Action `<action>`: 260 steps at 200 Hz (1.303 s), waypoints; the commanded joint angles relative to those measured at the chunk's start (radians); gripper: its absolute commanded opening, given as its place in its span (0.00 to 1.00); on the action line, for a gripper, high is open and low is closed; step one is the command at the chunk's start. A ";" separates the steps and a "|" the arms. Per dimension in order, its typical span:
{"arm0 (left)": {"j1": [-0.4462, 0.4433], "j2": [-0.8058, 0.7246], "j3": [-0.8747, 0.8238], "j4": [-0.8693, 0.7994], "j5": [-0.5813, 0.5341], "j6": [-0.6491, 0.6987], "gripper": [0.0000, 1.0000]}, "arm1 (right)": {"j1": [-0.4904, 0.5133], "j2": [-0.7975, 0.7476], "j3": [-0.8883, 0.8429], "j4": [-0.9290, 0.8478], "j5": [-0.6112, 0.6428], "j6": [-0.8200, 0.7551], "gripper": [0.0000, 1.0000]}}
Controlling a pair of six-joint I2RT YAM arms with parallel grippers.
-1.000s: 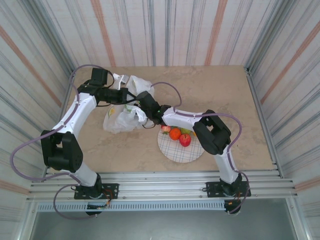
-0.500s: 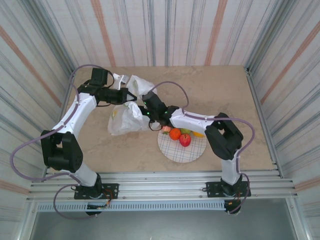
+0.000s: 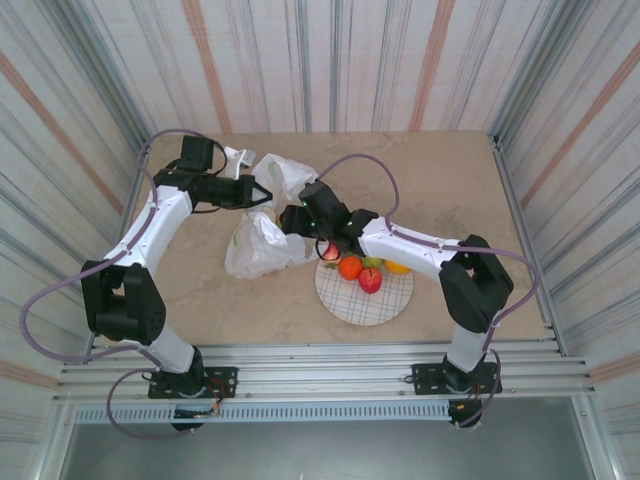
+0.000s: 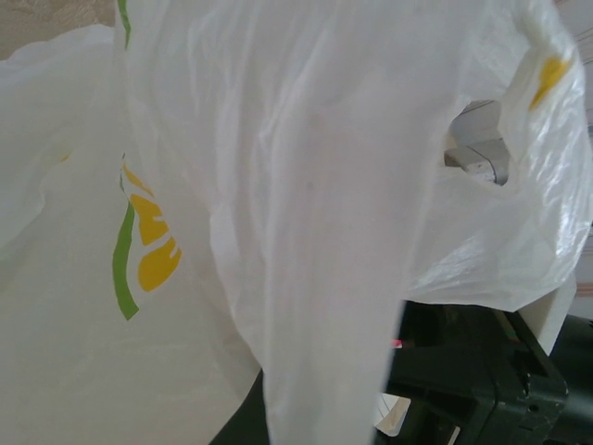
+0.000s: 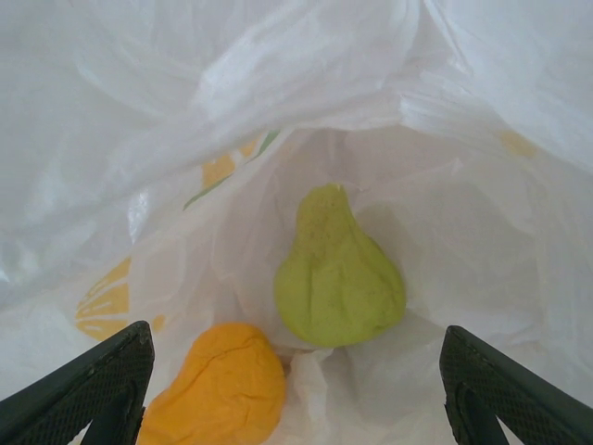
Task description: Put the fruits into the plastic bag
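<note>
The left arm rises from its base, bends at the elbow and reaches across the far left of the table (image 3: 470,190); the left gripper (image 3: 262,192) slants downward, its fingers drawn together at the tips and clenched on a fold of the plastic bag (image 3: 262,245), whose thin white film drapes straight in front of its wrist camera. The right arm stretches long and low from its base toward the left. The right gripper (image 3: 298,217) is pushed into the bag's mouth, just beside the left gripper's tips, with its two dark fingers (image 5: 102,380) spread wide and released, holding nothing. Just ahead of those fingers, inside the bag, lie two fruits: one green pear (image 5: 338,278) and, nearer its left finger, one orange fruit (image 5: 218,385). Behind the right gripper, under and beside its forearm, sits one round plate (image 3: 355,308) with five fruits: one strawberry (image 3: 328,250) closest to the wrist, one orange (image 3: 350,267), one red apple (image 3: 370,280), one green fruit (image 3: 373,262) and one yellow-orange fruit (image 3: 397,267) farthest back
</note>
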 commanded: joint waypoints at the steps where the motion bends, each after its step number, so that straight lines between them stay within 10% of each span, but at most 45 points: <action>1: 0.020 -0.037 0.010 -0.010 0.009 0.007 0.00 | -0.009 -0.070 -0.026 0.010 0.004 -0.062 0.82; 70: 0.050 -0.025 0.013 -0.018 -0.006 -0.003 0.00 | -0.031 -0.342 -0.249 -0.022 -0.018 -0.143 0.80; 164: 0.059 -0.019 0.012 -0.018 -0.021 -0.006 0.00 | 0.071 -0.664 -0.438 -0.629 0.291 -0.098 0.83; 260: 0.059 -0.023 0.008 -0.010 -0.012 -0.012 0.00 | -0.016 -0.463 -0.550 -0.404 0.134 -0.188 0.93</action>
